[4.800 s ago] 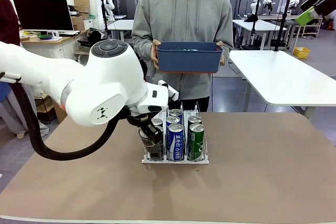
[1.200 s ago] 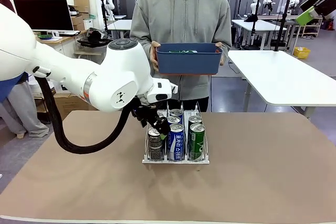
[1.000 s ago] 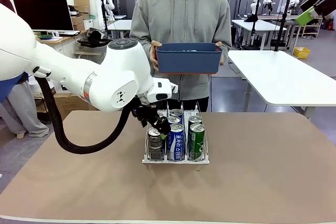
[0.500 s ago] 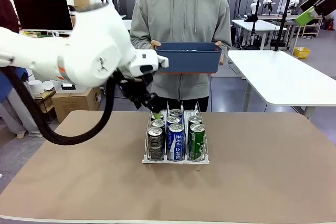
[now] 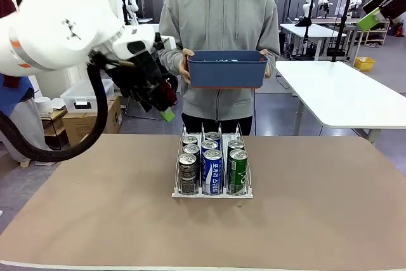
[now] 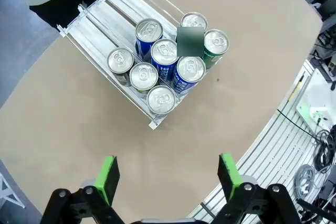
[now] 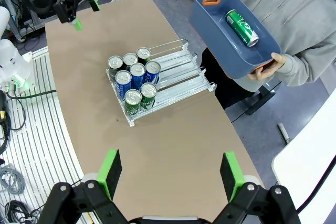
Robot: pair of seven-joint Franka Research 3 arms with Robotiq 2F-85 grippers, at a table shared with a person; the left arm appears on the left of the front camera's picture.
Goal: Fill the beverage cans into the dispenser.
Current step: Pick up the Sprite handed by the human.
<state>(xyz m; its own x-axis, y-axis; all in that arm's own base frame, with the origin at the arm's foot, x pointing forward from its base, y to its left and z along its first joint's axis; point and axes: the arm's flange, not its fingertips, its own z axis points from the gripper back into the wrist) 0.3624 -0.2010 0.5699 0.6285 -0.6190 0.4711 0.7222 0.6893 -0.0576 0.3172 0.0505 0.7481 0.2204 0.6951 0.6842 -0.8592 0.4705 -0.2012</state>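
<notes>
The dispenser (image 5: 212, 193) stands mid-table with several beverage cans upright at its near end: black (image 5: 187, 172) in the left lane, blue-and-white (image 5: 212, 169) in the middle, green (image 5: 237, 168) on the right. My left gripper (image 5: 163, 109) hangs open and empty, high above the table and left of the rack. The left wrist view looks down between the left gripper (image 6: 168, 174) pads at the dispenser (image 6: 100, 22) and its cans (image 6: 161, 99). My right gripper (image 7: 171, 167) is open, high over the table, looking down on the dispenser (image 7: 184, 69). One green can (image 7: 242, 27) lies in the person's bin.
A person stands at the far side holding a blue bin (image 5: 228, 71) at chest height with both hands; the blue bin (image 7: 231, 51) also shows from above. The brown tabletop (image 5: 317, 220) is bare around the rack. The far ends of the lanes hold no cans.
My left gripper has risen from the dispenser's left lane, moving up and to the left. The black can stays in the lane. The person and the bin are unmoved.
</notes>
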